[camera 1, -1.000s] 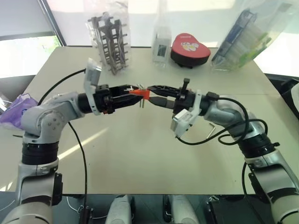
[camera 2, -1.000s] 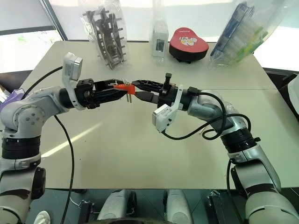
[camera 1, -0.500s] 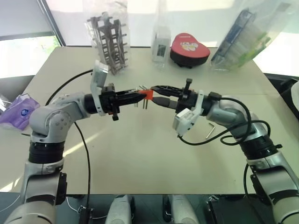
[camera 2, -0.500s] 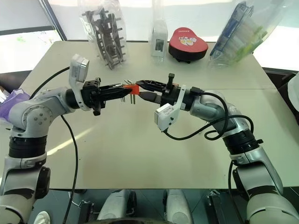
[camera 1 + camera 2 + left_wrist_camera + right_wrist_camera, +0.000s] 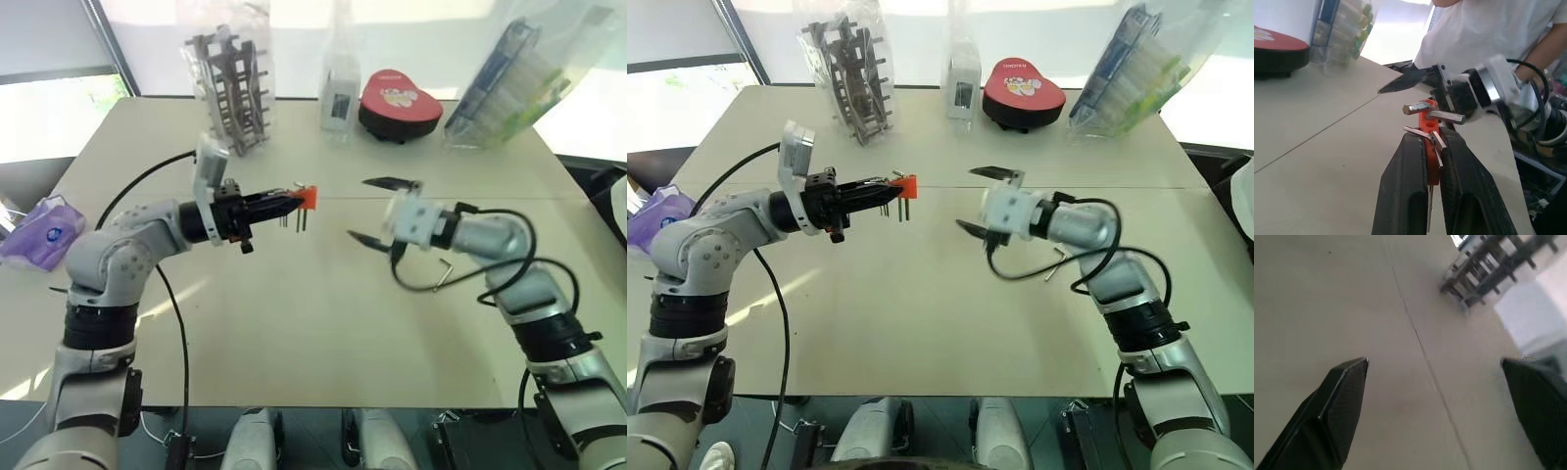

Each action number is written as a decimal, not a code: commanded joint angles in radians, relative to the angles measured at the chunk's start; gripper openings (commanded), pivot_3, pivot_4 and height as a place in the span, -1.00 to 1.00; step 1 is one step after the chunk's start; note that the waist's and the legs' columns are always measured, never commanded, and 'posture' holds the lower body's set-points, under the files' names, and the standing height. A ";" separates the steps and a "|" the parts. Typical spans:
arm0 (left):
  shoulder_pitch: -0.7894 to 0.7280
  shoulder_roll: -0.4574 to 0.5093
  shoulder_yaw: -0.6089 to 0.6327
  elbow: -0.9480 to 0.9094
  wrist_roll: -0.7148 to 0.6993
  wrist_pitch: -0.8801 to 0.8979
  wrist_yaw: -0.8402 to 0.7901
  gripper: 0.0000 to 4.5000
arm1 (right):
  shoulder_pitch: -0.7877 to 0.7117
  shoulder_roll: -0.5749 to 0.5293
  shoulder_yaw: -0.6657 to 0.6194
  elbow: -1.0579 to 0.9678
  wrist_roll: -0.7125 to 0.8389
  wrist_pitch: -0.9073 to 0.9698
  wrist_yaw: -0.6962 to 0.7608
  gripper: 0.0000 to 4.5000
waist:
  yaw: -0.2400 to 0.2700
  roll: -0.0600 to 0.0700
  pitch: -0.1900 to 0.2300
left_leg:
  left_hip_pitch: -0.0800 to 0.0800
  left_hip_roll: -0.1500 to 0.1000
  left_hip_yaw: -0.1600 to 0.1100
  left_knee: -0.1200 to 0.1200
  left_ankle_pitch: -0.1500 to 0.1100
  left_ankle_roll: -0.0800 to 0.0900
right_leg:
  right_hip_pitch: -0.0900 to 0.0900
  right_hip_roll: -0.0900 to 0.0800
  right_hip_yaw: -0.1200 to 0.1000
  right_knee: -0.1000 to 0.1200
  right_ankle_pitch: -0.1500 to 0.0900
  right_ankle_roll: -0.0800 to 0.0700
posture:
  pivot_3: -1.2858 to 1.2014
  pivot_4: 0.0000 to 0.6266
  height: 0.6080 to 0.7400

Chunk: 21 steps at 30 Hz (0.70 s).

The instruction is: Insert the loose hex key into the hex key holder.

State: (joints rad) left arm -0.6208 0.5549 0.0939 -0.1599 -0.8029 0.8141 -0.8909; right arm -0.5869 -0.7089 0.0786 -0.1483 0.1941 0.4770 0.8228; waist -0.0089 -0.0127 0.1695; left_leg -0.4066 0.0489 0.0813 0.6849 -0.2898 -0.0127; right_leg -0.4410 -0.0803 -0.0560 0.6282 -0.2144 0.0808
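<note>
Left gripper (image 5: 1431, 161) clamps hex key holder (image 5: 307, 197) aloft; right gripper (image 5: 370, 209) gapes wide, empty. Loose hex key (image 5: 445, 270) lies beyond it (approach low, pinch the long leg).

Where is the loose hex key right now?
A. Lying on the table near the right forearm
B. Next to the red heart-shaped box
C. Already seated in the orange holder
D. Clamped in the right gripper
A. The loose hex key lies flat on the table beside the right forearm, while the right gripper is open and empty and the left gripper holds the hex key holder.
</note>
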 commanded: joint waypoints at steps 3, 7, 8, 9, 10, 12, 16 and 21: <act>0.007 -0.017 0.002 -0.037 0.027 -0.061 0.016 -1.00 | -0.053 -0.039 -0.173 -0.190 0.256 0.662 -0.052 0.98 | 0.000 0.000 0.000 | 0.000 0.000 0.000 0.000 0.000 0.000 | 0.000 0.000 0.000 0.000 0.000 0.000 | 0.03 -0.52 1.00; 0.003 -0.053 -0.021 -0.017 0.052 -0.089 0.023 -1.00 | -0.106 -0.032 -0.257 -0.238 0.233 1.054 -0.201 0.98 | 0.001 0.000 0.000 | 0.000 0.000 -0.001 0.000 0.000 0.001 | -0.001 0.000 0.000 0.000 0.000 0.000 | 0.03 -0.52 1.00; 0.001 -0.062 -0.026 -0.009 0.056 -0.096 0.021 -1.00 | -0.106 -0.027 -0.271 -0.260 0.212 1.101 -0.240 0.98 | 0.002 0.000 0.000 | -0.001 0.000 0.000 0.000 0.000 0.001 | -0.001 0.000 0.000 0.000 0.000 0.000 | 0.03 -0.52 1.00; -0.003 -0.067 -0.029 0.005 0.058 -0.101 0.013 -1.00 | -0.096 -0.026 -0.276 -0.272 0.202 1.125 -0.287 0.98 | 0.004 0.000 0.000 | -0.001 -0.001 0.000 0.000 0.000 0.001 | -0.001 0.000 0.000 0.000 0.000 0.000 | 0.03 -0.52 1.00; -0.004 -0.078 -0.037 0.010 0.064 -0.107 0.014 -1.00 | -0.078 -0.034 -0.285 -0.273 0.204 1.135 -0.314 0.98 | 0.004 0.000 0.000 | -0.001 -0.001 0.000 0.000 0.000 0.001 | -0.001 0.000 0.000 -0.001 0.000 0.000 | 0.03 -0.52 1.00; -0.013 -0.086 -0.047 0.028 0.074 -0.118 0.006 -1.00 | -0.047 -0.028 -0.304 -0.265 0.203 1.137 -0.393 0.98 | 0.005 0.000 0.000 | -0.002 -0.001 0.001 0.000 -0.001 0.001 | -0.001 0.000 0.000 -0.001 0.000 0.000 | 0.03 -0.52 1.00; -0.034 -0.105 -0.062 0.056 0.083 -0.129 -0.014 -1.00 | 0.016 -0.023 -0.333 -0.248 0.245 1.137 -0.521 0.98 | 0.005 0.000 0.000 | -0.002 -0.001 0.001 0.000 -0.001 0.001 | -0.001 0.000 0.000 -0.002 0.000 0.000 | 0.03 -0.52 1.00; -0.052 -0.120 -0.089 0.076 0.104 -0.143 -0.033 -1.00 | 0.093 -0.039 -0.348 -0.252 0.348 1.137 -0.659 0.98 | 0.000 0.000 0.000 | -0.002 -0.001 0.001 0.000 -0.001 0.001 | -0.001 0.000 0.000 -0.002 0.000 0.000 | 0.03 -0.52 1.00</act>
State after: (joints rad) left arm -0.6407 0.4389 0.0099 -0.0729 -0.7011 0.6919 -0.9135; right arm -0.4878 -0.7324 -0.2384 -0.3794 0.5076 1.6078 0.2042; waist -0.0086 -0.0132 0.1694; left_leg -0.4085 0.0475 0.0820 0.6846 -0.2905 -0.0114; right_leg -0.4422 -0.0802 -0.0559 0.6266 -0.2144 0.0809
